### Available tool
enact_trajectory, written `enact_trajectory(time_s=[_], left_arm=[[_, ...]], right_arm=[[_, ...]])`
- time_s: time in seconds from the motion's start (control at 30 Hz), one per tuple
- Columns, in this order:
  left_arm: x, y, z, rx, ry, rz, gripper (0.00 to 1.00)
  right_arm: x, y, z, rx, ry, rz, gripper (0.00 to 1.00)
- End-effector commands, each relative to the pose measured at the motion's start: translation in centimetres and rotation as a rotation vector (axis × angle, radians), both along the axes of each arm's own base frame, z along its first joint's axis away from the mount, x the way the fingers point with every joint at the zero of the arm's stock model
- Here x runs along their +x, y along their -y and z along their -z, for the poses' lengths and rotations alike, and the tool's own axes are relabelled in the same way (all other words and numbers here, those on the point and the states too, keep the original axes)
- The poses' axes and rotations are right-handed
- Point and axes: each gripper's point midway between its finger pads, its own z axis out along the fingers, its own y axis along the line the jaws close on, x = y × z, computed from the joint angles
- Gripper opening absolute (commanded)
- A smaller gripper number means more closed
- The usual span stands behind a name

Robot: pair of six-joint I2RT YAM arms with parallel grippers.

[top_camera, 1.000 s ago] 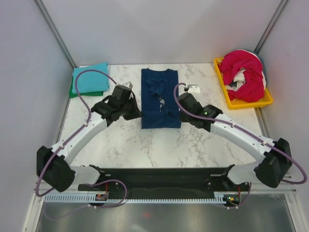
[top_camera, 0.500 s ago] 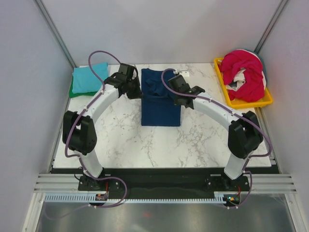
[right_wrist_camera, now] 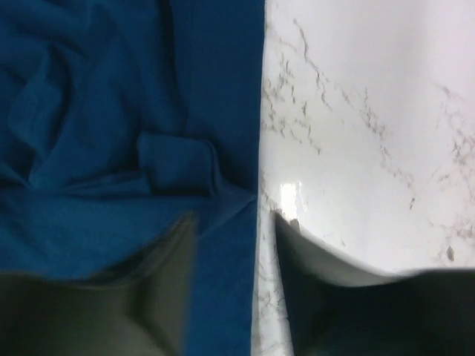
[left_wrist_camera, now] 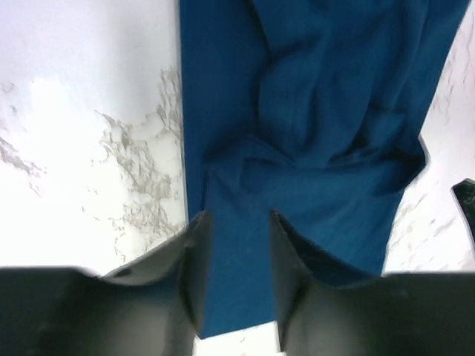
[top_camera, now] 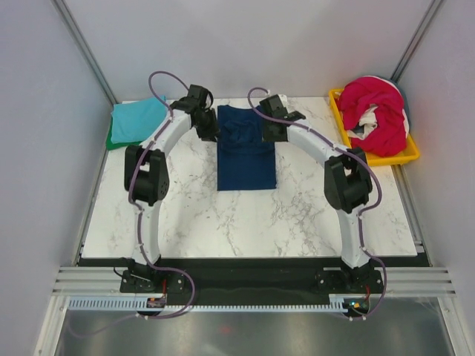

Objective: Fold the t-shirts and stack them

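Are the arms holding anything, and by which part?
Apparently nothing: left end effector and right end effector stand open over the navy t-shirt, at its side edges.

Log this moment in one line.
navy t-shirt: part-folded, flat mid-table | left gripper: open over left edge | right gripper: open over right edge | teal t-shirt: folded, far left | magenta-red t-shirt: unfolded in tray
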Motion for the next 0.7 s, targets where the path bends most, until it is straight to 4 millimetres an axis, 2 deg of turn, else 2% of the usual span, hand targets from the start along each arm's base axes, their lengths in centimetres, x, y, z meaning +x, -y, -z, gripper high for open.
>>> enact_trajectory(time_s=[0.0,0.03,0.07,0.1,0.17,0.2,0.23,0.27,0.3,0.33,0.37,0.4,0.43,0.47,0.5,0.53,0.57,0.63,0.67], left_arm=[[4.4,-1.7,-3.1,-0.010,0.042,-0.012,0.48],[5.0,-1.7,-3.9,-0.029,0.051,-0.010,0.53],[5.2,-2.5,-4.9,-0.045,0.046,-0.016,0.60],[5.8,-2.5,-7.7,-0.069,0.109,-0.013,0.91],[5.4,-3.5,-9.6,-0.053,0.144,-0.029,0.94],[4.5,-3.9,-8.8,-0.033,0.118,-0.038,0.94],[3.5,-4.1,-11.0,-0.040,0.155,-0.037,0.94],[2.4,-4.2,-11.3,-0.041,0.155,-0.029,0.94],[1.0,-4.3,-8.5,-0.034,0.102,-0.025,0.92],[-0.6,-4.3,-10.8,-0.055,0.146,-0.016,0.92],[-1.5,-4.0,-10.5,-0.071,0.148,-0.015,0.91],[-4.2,-4.2,-6.5,-0.066,0.055,-0.010,0.89],[-4.5,-3.6,-7.1,-0.104,0.109,0.009,0.88],[-6.0,-3.2,-8.2,-0.126,0.140,0.014,0.87],[-7.7,-3.1,-5.7,-0.136,0.117,0.017,0.85],[-8.6,-2.7,-5.2,-0.154,0.129,0.026,0.83],[-11.5,-2.1,-3.4,-0.173,0.092,0.032,0.81],[-12.0,-0.3,-3.1,-0.225,0.166,0.070,0.80],[-13.7,0.7,-1.4,-0.231,0.137,0.086,0.78]], right_arm=[[3.8,1.3,-2.8,0.024,0.028,0.013,0.64],[5.7,1.9,-4.6,0.040,0.068,0.035,0.69],[6.1,2.3,-5.4,0.046,0.074,0.041,0.72],[6.1,3.0,-6.9,0.051,0.085,0.052,0.76],[5.2,3.4,-8.1,0.057,0.098,0.047,0.78],[3.7,3.5,-8.3,0.076,0.096,0.028,0.79],[2.8,3.5,-8.1,0.091,0.089,0.019,0.79],[1.7,3.4,-7.8,0.117,0.079,0.013,0.80],[-0.6,3.1,-6.7,0.159,0.046,-0.016,0.80],[-1.8,2.7,-6.1,0.195,0.025,-0.034,0.80],[-3.2,2.5,-5.4,0.228,0.002,-0.045,0.80],[-4.1,1.9,-6.7,0.292,0.040,-0.058,0.80],[-6.9,1.3,-3.4,0.332,-0.054,-0.096,0.80],[-8.0,0.9,-3.0,0.358,-0.061,-0.111,0.79],[-9.0,0.2,-2.7,0.392,-0.045,-0.150,0.79],[-9.5,-0.6,-2.6,0.419,-0.051,-0.182,0.78],[-9.7,-1.0,-2.3,0.422,-0.054,-0.193,0.77],[-9.7,-2.5,-2.3,0.440,-0.062,-0.234,0.73],[-9.4,-3.1,-1.4,0.439,-0.080,-0.244,0.67]])
